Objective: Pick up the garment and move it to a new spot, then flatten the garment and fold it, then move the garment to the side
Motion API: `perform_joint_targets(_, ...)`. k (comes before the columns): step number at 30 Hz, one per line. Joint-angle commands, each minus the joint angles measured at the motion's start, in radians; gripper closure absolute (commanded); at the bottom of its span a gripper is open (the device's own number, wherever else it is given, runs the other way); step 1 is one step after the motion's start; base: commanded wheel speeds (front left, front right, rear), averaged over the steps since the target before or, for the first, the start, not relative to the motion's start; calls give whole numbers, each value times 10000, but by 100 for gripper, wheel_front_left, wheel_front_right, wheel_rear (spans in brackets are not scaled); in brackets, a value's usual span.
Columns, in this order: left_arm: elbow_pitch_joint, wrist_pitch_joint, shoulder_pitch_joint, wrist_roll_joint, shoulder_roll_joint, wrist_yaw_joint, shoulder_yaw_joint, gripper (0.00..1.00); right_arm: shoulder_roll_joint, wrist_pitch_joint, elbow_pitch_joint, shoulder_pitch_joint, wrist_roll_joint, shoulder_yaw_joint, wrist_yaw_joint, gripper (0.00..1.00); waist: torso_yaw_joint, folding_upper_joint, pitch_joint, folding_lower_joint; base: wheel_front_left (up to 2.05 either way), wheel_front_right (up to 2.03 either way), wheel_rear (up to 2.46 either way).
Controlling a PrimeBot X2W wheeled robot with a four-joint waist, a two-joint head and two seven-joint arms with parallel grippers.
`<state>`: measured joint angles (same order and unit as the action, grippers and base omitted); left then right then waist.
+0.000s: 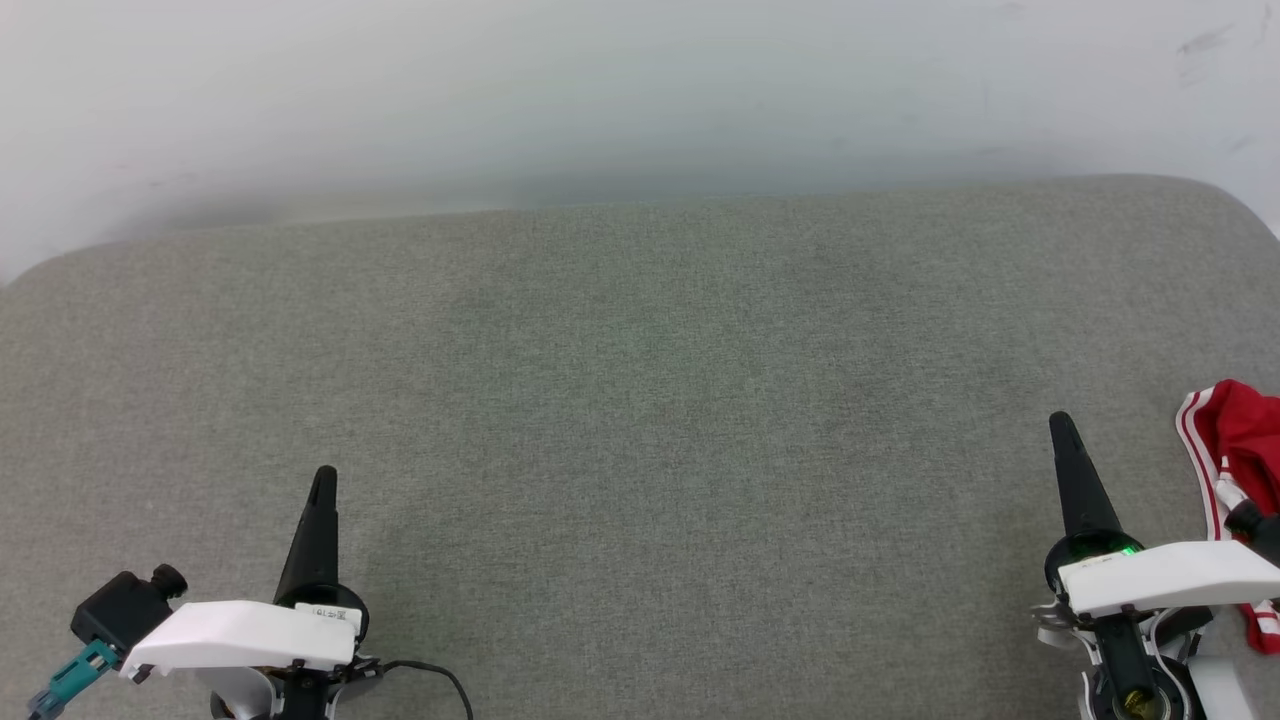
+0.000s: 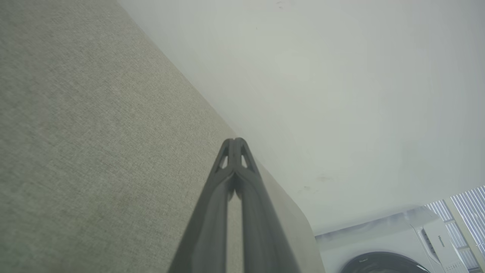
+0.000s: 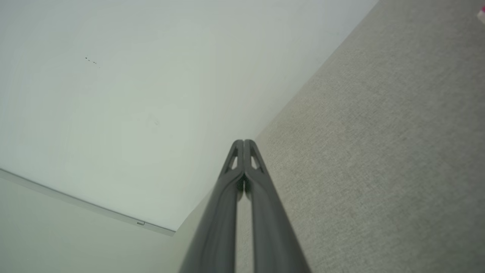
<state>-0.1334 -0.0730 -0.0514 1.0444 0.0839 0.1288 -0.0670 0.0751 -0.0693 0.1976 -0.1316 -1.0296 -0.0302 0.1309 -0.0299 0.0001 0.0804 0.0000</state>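
Grey woven-fabric top (image 1: 640, 400), far corners rounded, spanning the whole head view. Carrying 1 item: garment (image 1: 1245, 440), red with white-striped trim, is lying crumpled at its right edge.

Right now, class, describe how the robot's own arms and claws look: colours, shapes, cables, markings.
The left claw and right claw each have two long, dark, tapering fingers with small triangular cut-outs near the tips. A white shell covers each wrist. The left wrist carries a printed label, a thin black cable and a black module with a teal plug; the right shows a green light.
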Motion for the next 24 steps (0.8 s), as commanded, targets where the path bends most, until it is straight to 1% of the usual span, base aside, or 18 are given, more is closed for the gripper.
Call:
perform_joint_targets(1, 29, 70, -251, 325, 63, 17, 3, 100, 87, 66, -47, 54, -348, -38, 0, 100, 8, -1, -19, 0, 0, 0, 0)
perform_joint_targets(24, -429, 687, -396, 2629, 10, 22, -38, 100, 78, 657, 153, 152, -2710, -201, -1, 100, 106, -1, -273, 0, 0, 0, 0)
